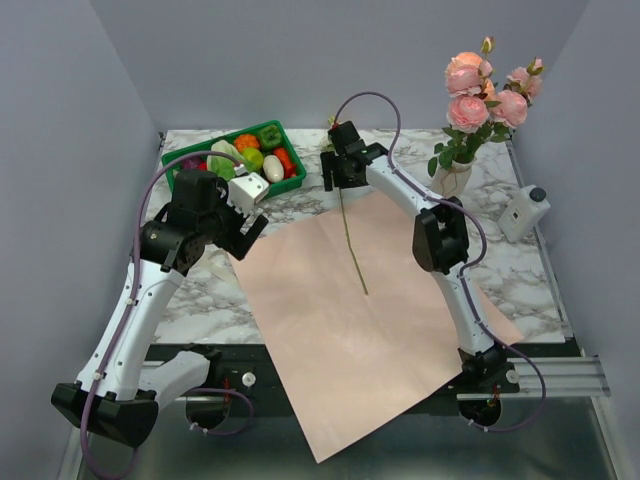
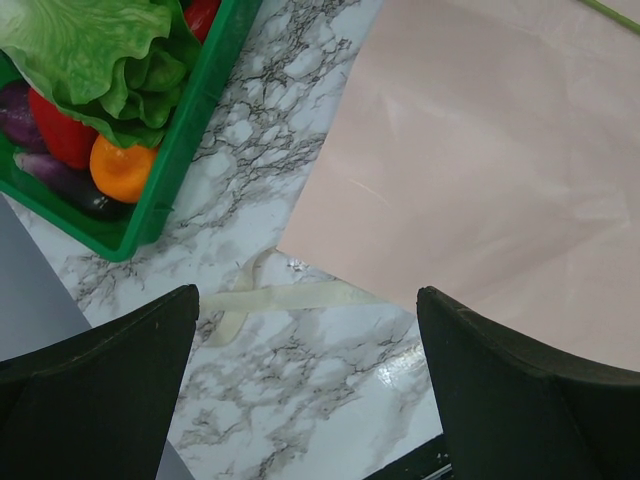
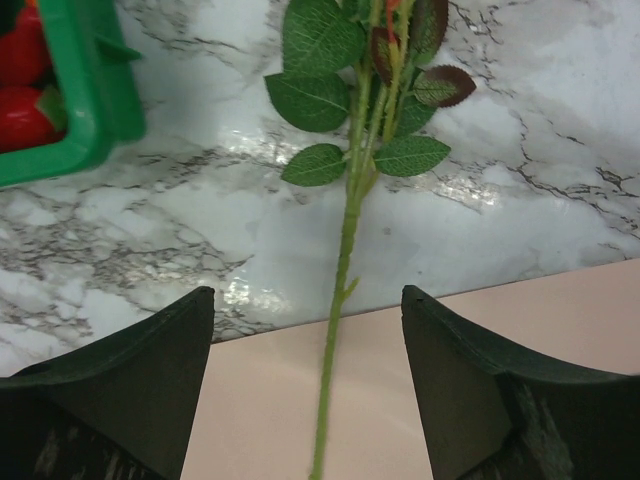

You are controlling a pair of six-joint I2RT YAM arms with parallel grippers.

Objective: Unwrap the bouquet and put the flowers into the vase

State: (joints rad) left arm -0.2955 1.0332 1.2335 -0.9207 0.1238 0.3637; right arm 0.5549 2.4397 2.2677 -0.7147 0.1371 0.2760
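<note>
Straddling the lone rose stem (image 3: 345, 230) lying across the pink paper's (image 1: 340, 330) edge, the right gripper (image 3: 306, 300) has its jaws apart, nothing pinched, seemingly lined up to grasp it. Other roses (image 1: 480, 90) stand in the vase (image 1: 452, 180), back right. The left gripper (image 2: 308, 300) hangs open and empty above the ribbon (image 2: 290, 297).

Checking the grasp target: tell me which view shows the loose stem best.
Right wrist: the stem is close and sharp, leaves included. Top external shows most of its length, thin; left wrist catches only a sliver.
</note>
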